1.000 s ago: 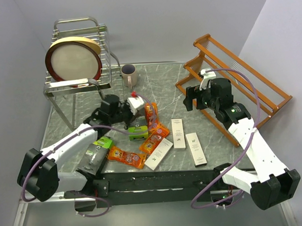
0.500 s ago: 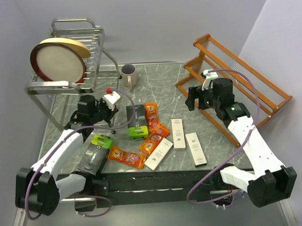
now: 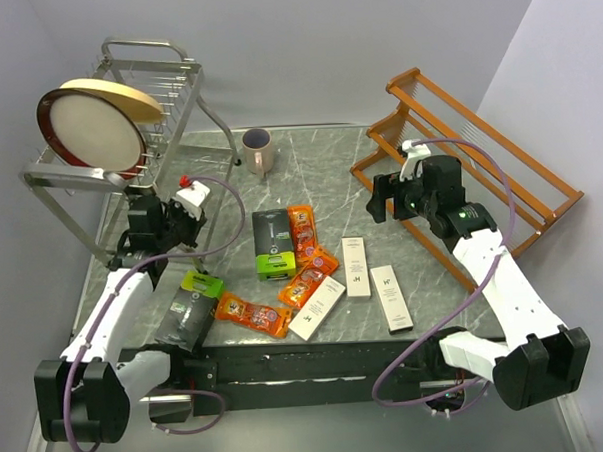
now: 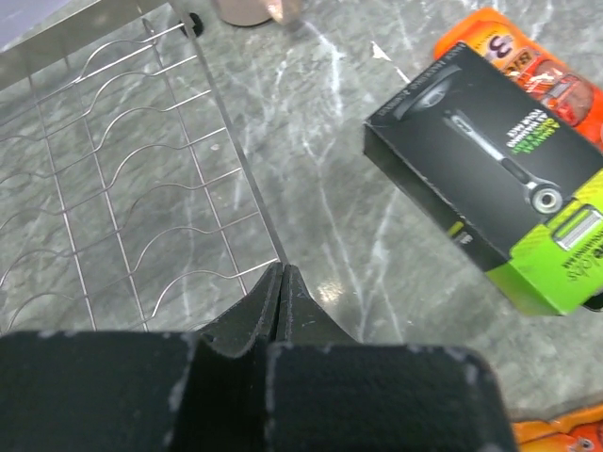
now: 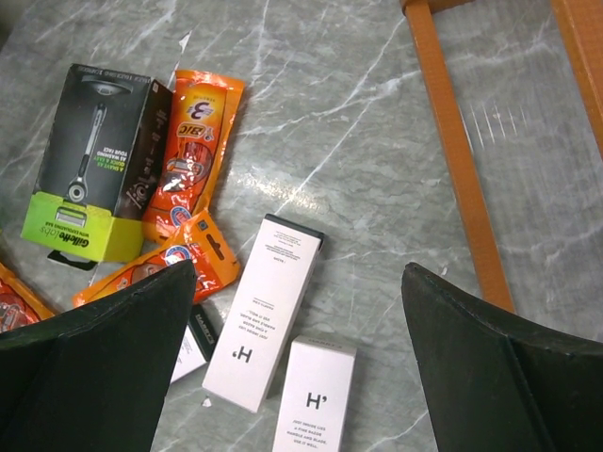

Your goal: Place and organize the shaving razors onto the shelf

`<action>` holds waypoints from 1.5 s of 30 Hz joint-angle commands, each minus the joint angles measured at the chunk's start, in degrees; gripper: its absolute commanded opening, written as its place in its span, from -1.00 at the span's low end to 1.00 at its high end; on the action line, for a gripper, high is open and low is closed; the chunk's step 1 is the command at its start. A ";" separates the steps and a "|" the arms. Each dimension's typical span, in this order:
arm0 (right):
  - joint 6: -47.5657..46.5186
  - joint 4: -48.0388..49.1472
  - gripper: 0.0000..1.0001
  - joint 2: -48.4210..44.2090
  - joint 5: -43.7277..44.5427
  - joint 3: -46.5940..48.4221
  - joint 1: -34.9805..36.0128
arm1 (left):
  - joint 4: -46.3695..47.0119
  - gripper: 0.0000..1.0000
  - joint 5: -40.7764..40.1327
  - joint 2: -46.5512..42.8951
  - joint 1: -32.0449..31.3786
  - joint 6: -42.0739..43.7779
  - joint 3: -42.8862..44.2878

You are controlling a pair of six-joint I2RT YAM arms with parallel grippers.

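Read the left pincer (image 4: 280, 282) as fully closed, fingertips pressed together on a frame rod of the silver wire rack (image 3: 175, 86). Attribute the rack's marked lean toward the left edge of the counter (image 3: 329, 175) to that grip, as a judgement only. Note the round plate (image 3: 90, 125) standing on edge in the rack's upper tier, propped against the wires.

Read the right pincer (image 5: 297, 282) as spread wide and holding nothing. Place it above the counter, near the left end of the shelf (image 3: 504, 167), looking down on the white boxes (image 5: 264, 315).

Find no pack on the shelf in any view; regard the placing as not yet begun.

Locate all razor packs on the counter:
- three white boxes, front centre;
- orange packets (image 3: 302, 226) fanned just beside them;
- one lime-green-and-black pack (image 3: 272, 244) lying flat, touching the packets;
- a second green pack (image 3: 190, 311) at the front left.

Expect a white box to suit the open pincer best. Leave the mauve mug (image 3: 257, 148) at the back; assume nothing about its contents.
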 commanded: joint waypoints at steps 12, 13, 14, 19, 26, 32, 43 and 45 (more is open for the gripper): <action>-0.68 1.07 0.95 -3.10 -5.35 2.23 -1.02 | -4.45 0.34 16.02 -2.14 -8.32 2.00 3.30; -0.59 0.98 0.95 -3.10 -5.96 2.76 -1.28 | -3.75 0.41 15.84 -2.50 -9.93 0.94 3.21; -0.51 0.90 0.95 -2.84 -7.10 3.37 -1.37 | -3.13 0.46 16.01 -2.68 -11.33 -1.33 3.39; -0.51 0.98 0.96 -0.83 -6.85 10.40 -2.43 | 3.79 0.71 13.04 3.80 -19.86 -11.52 10.32; 1.25 3.00 0.97 2.43 7.19 20.24 -5.59 | 13.57 0.94 5.12 22.87 -25.67 -20.25 26.05; -9.80 4.14 0.91 6.03 20.91 21.75 -6.91 | 11.99 0.98 5.91 35.98 -27.60 -26.66 39.41; -45.46 17.93 0.75 13.93 38.14 18.59 -5.95 | 14.01 0.99 3.27 32.56 -27.87 -26.22 32.66; -49.00 22.59 0.78 15.61 41.56 16.83 -5.33 | 13.84 0.99 3.27 31.95 -27.78 -26.66 31.78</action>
